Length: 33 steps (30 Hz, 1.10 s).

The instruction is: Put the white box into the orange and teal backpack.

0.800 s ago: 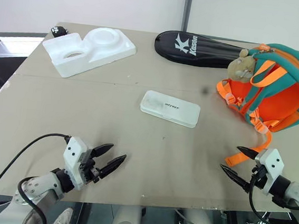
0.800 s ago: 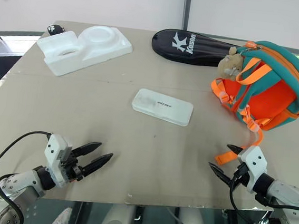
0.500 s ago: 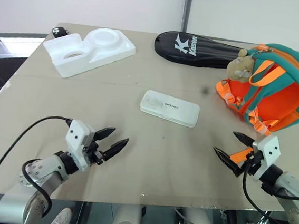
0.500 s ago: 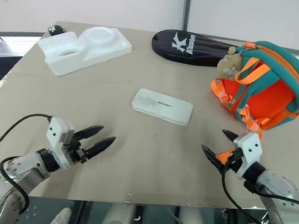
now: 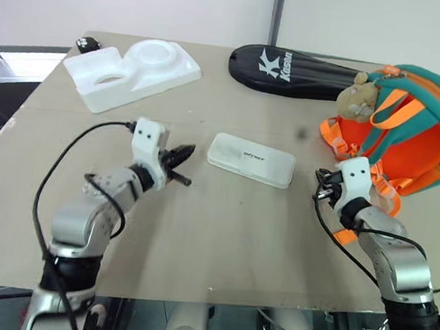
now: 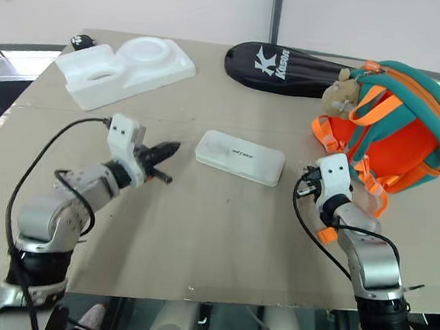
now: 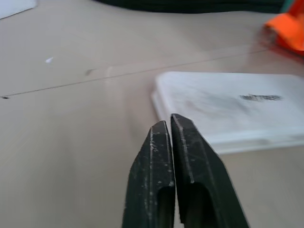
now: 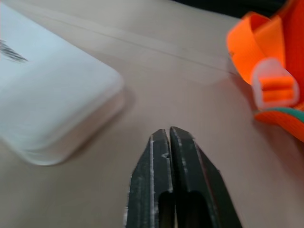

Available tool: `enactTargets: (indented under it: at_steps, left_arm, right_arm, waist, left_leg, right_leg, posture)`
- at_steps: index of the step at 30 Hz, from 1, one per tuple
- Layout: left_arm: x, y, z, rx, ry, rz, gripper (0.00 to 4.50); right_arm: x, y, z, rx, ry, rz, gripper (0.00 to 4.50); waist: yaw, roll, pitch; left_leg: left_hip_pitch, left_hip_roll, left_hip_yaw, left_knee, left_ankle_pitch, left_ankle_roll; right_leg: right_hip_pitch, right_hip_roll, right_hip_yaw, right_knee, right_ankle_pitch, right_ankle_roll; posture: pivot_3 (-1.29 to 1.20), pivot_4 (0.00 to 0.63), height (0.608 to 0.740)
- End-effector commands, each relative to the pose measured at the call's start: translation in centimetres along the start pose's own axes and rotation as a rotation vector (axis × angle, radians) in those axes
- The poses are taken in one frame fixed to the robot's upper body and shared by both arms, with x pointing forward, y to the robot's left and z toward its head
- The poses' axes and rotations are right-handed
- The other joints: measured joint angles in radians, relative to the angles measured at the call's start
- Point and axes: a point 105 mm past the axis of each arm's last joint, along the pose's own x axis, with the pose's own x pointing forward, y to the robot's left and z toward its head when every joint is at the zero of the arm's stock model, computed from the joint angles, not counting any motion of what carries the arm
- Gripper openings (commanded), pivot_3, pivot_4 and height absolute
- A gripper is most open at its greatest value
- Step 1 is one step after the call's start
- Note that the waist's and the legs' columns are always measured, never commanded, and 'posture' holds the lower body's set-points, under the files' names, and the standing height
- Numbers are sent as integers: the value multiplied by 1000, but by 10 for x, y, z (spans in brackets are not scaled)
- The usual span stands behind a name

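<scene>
Left eye view: the white box (image 5: 251, 159) lies flat at the centre of the frame on the counter (image 5: 198, 233), its long axis running left to right and tilting slightly toward the lower right, lettering face up. The left end effector (image 5: 179, 166) sits just left of it with its fingers pinched together, holding nothing. The right end effector (image 5: 321, 184) is just right of the box, also closed and empty. The orange and teal backpack (image 5: 407, 128) stands at the right edge, a plush bear (image 5: 357, 96) at its top.

Left wrist view: the closed fingers (image 7: 161, 161) point at the box's near short end.

Right wrist view: the closed fingers (image 8: 183, 161) aim past the box's rounded corner (image 8: 52, 109), an orange strap buckle (image 8: 275, 88) beside them.

To do this step well, I would approach the two short ends squarely, press inward evenly, and keep the box level while lifting; a narrow pinch on its thin edge could slip.
</scene>
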Motion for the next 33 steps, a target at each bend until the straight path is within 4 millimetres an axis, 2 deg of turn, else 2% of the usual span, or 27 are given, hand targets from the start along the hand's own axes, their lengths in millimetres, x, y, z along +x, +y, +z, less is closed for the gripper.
enactTargets:
  at_steps: [1,3,8,10,13,15,20,25,27,30,33]
  left_arm:
    - [20,-6,-3,33,42,-9,0]
    - [36,-16,-9,51,83,-37,0]
    - [42,-23,-21,87,137,-87,0]
    - [39,-32,-21,84,140,-143,0]
    - [25,-44,-24,72,154,-224,0]
    - [16,-45,-28,61,163,-222,0]
    - [-24,-50,-37,91,214,-255,0]
    - [-53,-54,-46,105,228,-264,0]
    - [-68,-49,-50,16,218,-243,0]
    - [-86,-41,-57,-55,237,-218,793]
    - [-101,-30,-61,-127,257,-199,2216]
  right_arm:
    - [7,12,14,-74,-34,47,97]
    - [13,20,13,-106,-17,104,97]
    - [17,40,7,-138,36,236,97]
    - [20,43,11,-133,33,274,97]
    - [20,46,16,-142,13,319,97]
    - [17,48,13,-172,10,347,97]
    - [7,53,19,-185,-34,402,97]
    - [-16,62,1,-240,2,516,97]
    - [-20,57,-1,-235,18,498,97]
    - [-21,46,-7,-242,43,472,0]
    - [-21,36,-11,-255,61,451,0]
  waist:
    - [1,0,0]
    - [1,0,0]
    - [1,0,0]
    - [1,0,0]
    - [-3,0,0]
    - [-2,0,0]
    - [-4,0,0]
    - [2,0,0]
    - [0,0,0]
    - [-3,0,0]
    - [1,0,0]
  left_leg:
    - [0,0,0,0,0,0]
    - [0,0,0,-1,0,0]
    - [-1,0,0,-1,0,0]
    - [-1,0,0,-1,0,0]
    - [-1,0,0,-1,0,0]
    - [-1,0,0,-1,0,0]
    - [-1,0,0,-1,0,0]
    - [0,0,0,-1,0,0]
    - [0,1,0,-1,0,0]
    - [1,1,1,-1,0,0]
    - [1,1,1,0,0,0]
  right_leg:
    - [0,0,0,0,0,0]
    - [-1,0,-1,0,0,0]
    - [-1,0,0,0,0,0]
    - [-1,0,-1,0,0,0]
    - [-1,0,0,1,0,0]
    - [-1,0,0,1,0,0]
    - [-1,0,0,1,0,0]
    - [-1,-1,0,1,0,0]
    - [-1,-1,0,0,-1,-1]
    - [-1,-1,0,1,-2,-4]
    - [-1,-1,0,1,-2,-4]
  posture:
    - [0,150,740]
    - [0,150,740]
    - [0,150,740]
    - [0,150,740]
    - [0,150,740]
    - [0,150,740]
    - [0,150,740]
    - [0,150,740]
    - [0,150,740]
    - [0,150,740]
    - [0,150,740]
